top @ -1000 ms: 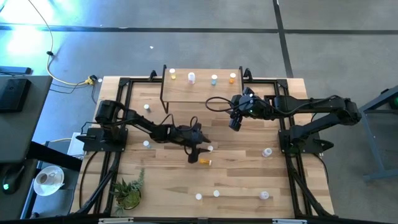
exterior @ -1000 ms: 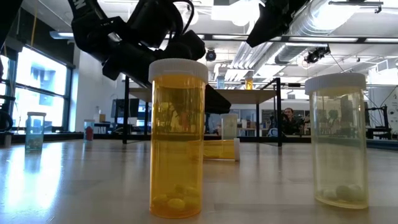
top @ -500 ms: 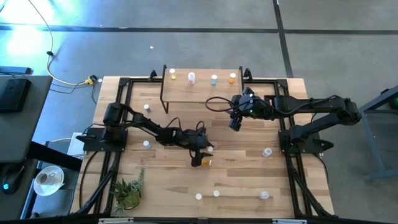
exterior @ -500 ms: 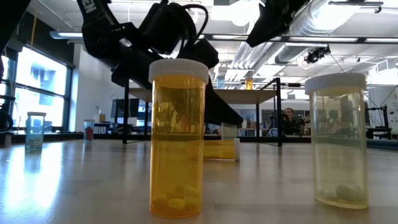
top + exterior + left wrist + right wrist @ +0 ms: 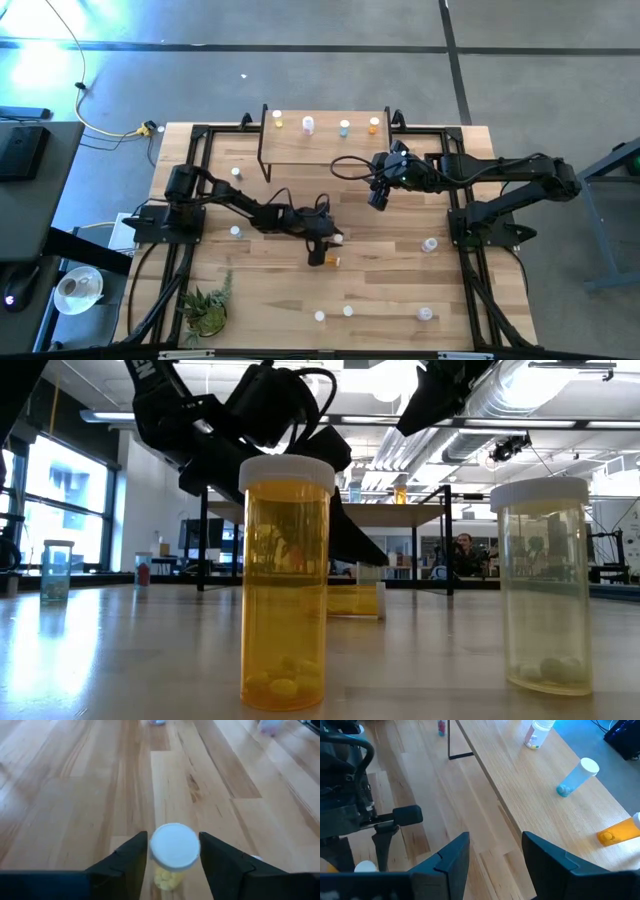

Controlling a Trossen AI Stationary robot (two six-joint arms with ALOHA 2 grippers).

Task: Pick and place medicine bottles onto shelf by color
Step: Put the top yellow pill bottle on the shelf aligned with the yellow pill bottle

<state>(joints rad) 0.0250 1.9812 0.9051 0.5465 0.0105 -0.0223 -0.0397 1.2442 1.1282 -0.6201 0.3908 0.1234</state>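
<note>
I have the left gripper down at mid-table, its fingers standing on either side of an upright yellow bottle with a white cap, close to the cap's edges; I cannot tell whether they have clamped it yet. To do this well I would keep the bottle centred between the fingers, close on the body just below the cap, and lift straight up so it does not tip or knock the small white-capped bottle just beside the gripper. The yellow bottle has a few pale pills in its body. The right gripper waits raised in front of the shelf, fingers apart and holding nothing. On the shelf four bottles already sit in a row along the back edge: a yellowish one, a white one, a bluish one and an orange one; in the right wrist view the last two stand upright. Near the low camera an upright yellow bottle and a pale clear one each hold a few pills at the bottom. Other bottles are scattered about the table.
</note>
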